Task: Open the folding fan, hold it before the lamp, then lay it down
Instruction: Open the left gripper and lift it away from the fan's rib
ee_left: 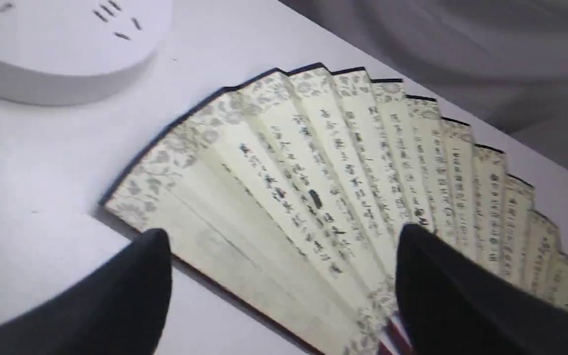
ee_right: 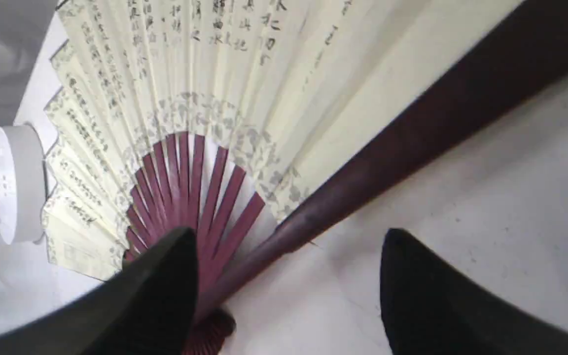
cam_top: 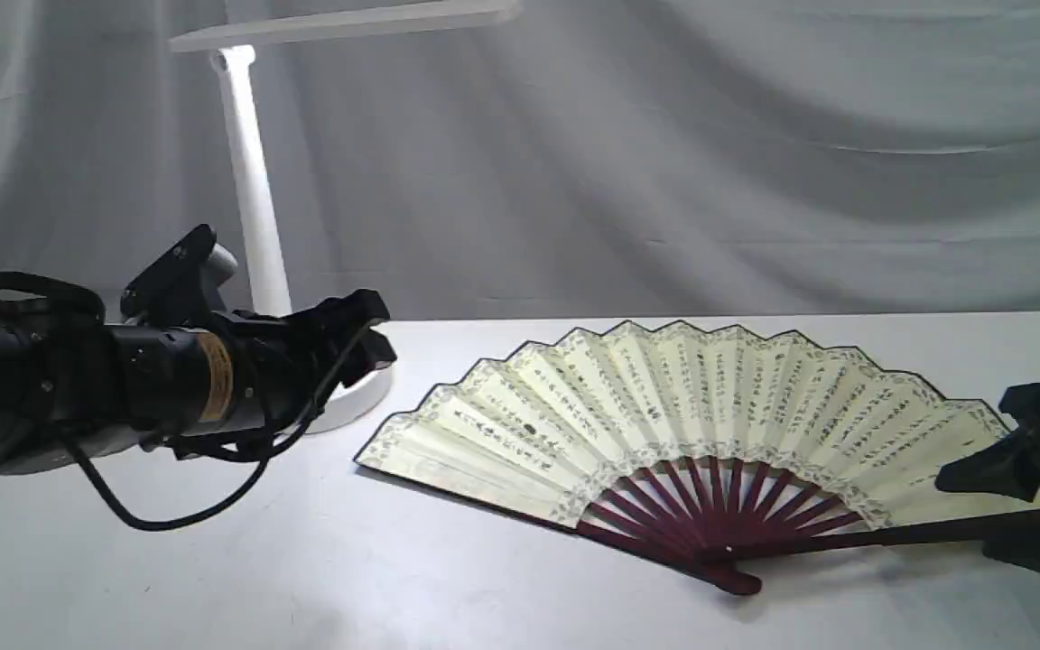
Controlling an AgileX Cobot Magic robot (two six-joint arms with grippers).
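The folding fan (cam_top: 682, 397) lies spread wide on the white table, cream leaf with black calligraphy facing up and maroon ribs converging toward the front. My right gripper (cam_top: 962, 516) stands open at the fan's right end, one finger on each side of the dark right guard (ee_right: 412, 133) without pinching it. My left gripper (cam_top: 380, 334) is open and empty, held off the table to the left of the fan (ee_left: 343, 172), in front of the lamp's round base (ee_left: 57, 54). The lamp's white stem (cam_top: 254, 199) rises behind that arm to its flat head (cam_top: 339, 23).
The white table (cam_top: 303, 578) runs back to a grey draped cloth (cam_top: 755, 162). A black cable (cam_top: 168, 519) loops down from the left arm and back up to its gripper. The lamp base (ee_right: 15, 182) sits just beyond the fan's left edge.
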